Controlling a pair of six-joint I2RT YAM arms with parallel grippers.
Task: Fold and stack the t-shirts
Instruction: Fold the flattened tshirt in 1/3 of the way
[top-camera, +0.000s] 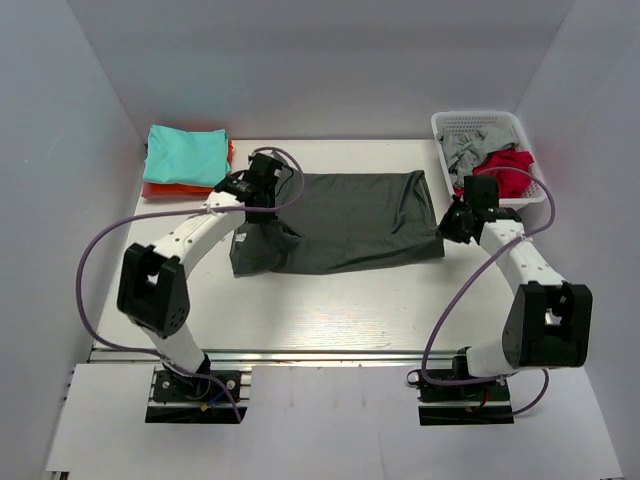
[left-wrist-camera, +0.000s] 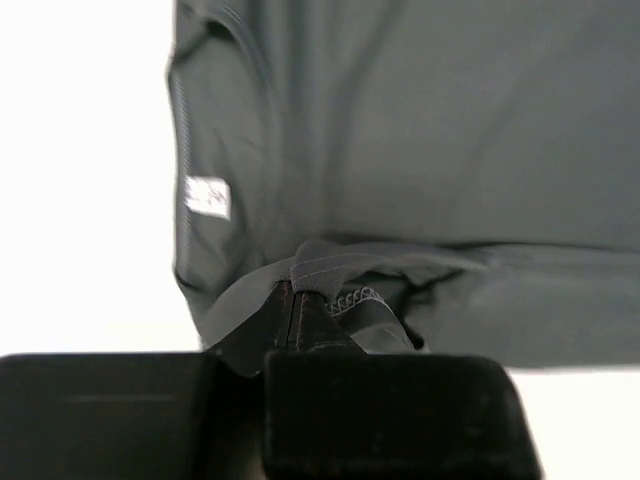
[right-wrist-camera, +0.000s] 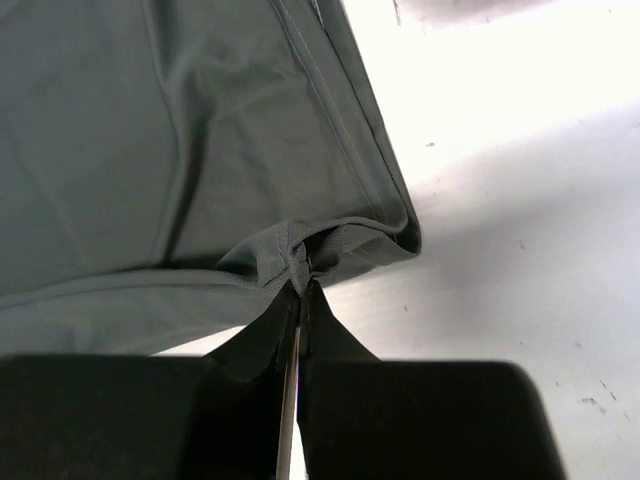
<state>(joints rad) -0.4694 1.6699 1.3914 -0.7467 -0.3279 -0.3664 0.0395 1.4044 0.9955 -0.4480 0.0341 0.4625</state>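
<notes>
The dark charcoal t-shirt (top-camera: 350, 222) lies spread across the middle of the table, its left part bunched. My left gripper (top-camera: 262, 203) is shut on a hemmed edge of it (left-wrist-camera: 330, 275) at its left side. My right gripper (top-camera: 447, 226) is shut on a pinched fold at its right edge (right-wrist-camera: 295, 262). A teal t-shirt (top-camera: 185, 153) lies folded on an orange one (top-camera: 160, 188) at the back left. A light grey t-shirt (top-camera: 468, 147) and a red one (top-camera: 507, 165) lie crumpled in the basket.
The white mesh basket (top-camera: 478, 121) stands at the back right, close behind my right gripper. White walls enclose the table on three sides. A white label (left-wrist-camera: 206, 196) shows near the shirt's left edge.
</notes>
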